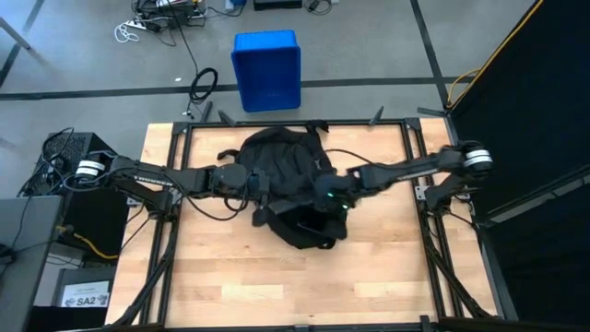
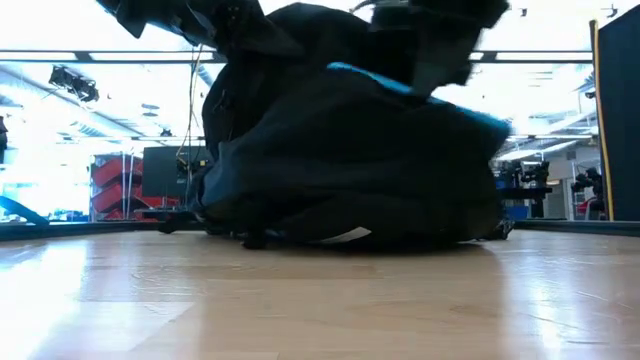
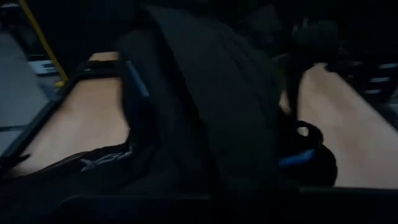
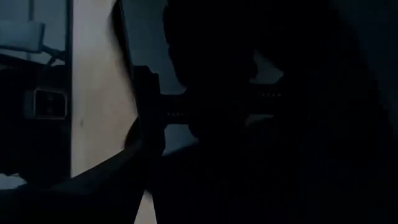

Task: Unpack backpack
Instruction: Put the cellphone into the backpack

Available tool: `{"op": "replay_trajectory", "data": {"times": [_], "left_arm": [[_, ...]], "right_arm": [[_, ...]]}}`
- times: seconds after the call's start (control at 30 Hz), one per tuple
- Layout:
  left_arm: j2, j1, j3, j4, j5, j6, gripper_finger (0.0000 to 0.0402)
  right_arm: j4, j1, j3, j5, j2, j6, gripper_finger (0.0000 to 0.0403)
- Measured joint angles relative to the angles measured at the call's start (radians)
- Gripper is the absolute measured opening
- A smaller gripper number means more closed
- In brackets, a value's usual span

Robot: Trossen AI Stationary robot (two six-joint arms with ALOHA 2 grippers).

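From above, we see the backpack mid-table; our left gripper, pressed together, likely pins its left side. Our right gripper stands spread at its right, seemingly reaching inside. Level, it slumps centrally.

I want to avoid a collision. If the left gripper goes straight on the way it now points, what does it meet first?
Most likely the backpack itself. In the high view the left gripper points across the table at the bag's left side, and its wrist view is filled with black fabric. Whether it already touches cannot be told.
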Motion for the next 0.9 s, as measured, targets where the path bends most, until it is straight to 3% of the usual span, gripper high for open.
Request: {"op": "replay_trajectory", "data": {"times": [0.17, 0.33, 0.5, 0.67, 0.8, 0.9], "left_arm": [[0.000, -0.019, 0.000, 0.001, 0.055, -0.017, 0.0000], [-0.001, -0.032, 0.000, 0.029, 0.068, -0.016, 0.0000], [0.001, -0.032, 0.000, 0.042, 0.076, -0.023, 0.0000], [0.005, -0.035, 0.000, -0.009, 0.091, -0.028, 0.0000], [0.002, -0.036, 0.007, -0.030, 0.090, -0.033, 0.0000], [0.000, -0.036, 0.009, -0.035, 0.090, -0.029, 0.0000]], "right_arm": [[-0.117, -0.041, 0.192, 0.030, 0.095, -0.104, 0.0327], [-0.185, -0.053, 0.312, 0.211, 0.140, -0.235, 0.0320], [-0.128, -0.061, 0.325, 0.233, 0.231, -0.314, 0.0318], [-0.146, -0.064, 0.326, 0.345, 0.333, -0.356, 0.0320], [-0.172, -0.065, 0.324, 0.361, 0.339, -0.321, 0.0379], [-0.218, -0.064, 0.324, 0.359, 0.301, -0.304, 0.0368]]}}
